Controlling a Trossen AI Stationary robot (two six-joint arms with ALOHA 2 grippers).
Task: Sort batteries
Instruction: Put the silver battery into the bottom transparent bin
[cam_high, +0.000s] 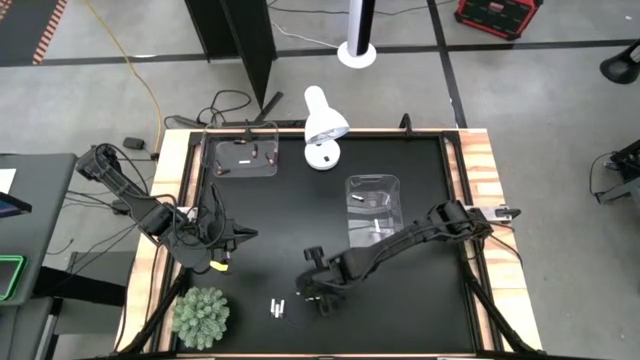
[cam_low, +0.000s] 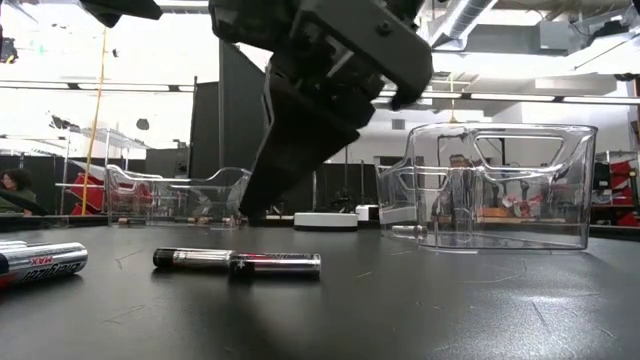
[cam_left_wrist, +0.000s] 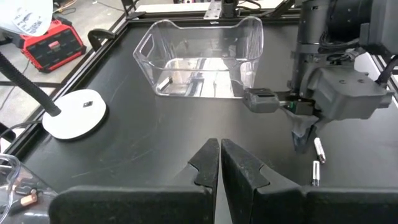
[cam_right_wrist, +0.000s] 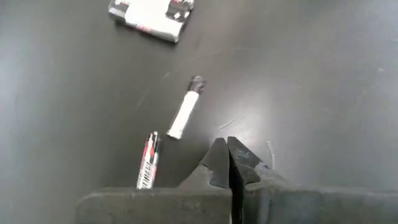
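Observation:
Several batteries lie on the black mat near its front edge (cam_high: 277, 308). In the right wrist view a white one (cam_right_wrist: 185, 115) and a silver-and-red one (cam_right_wrist: 148, 162) lie apart, with two more side by side (cam_right_wrist: 152, 15) farther off. My right gripper (cam_right_wrist: 227, 155) hangs shut just above the mat beside them, with nothing between its fingers (cam_low: 262, 205). Two clear bins stand on the mat: one at the far left (cam_high: 243, 157) with dark batteries, one right of centre (cam_high: 373, 200) with pale ones. My left gripper (cam_left_wrist: 219, 155) waits shut at the left (cam_high: 235, 237).
A white desk lamp (cam_high: 322, 125) stands at the mat's far edge between the bins. A small green plant (cam_high: 202, 317) sits at the near left corner. Wooden rails (cam_high: 480, 180) border the mat. Bare mat lies between the bins and the batteries.

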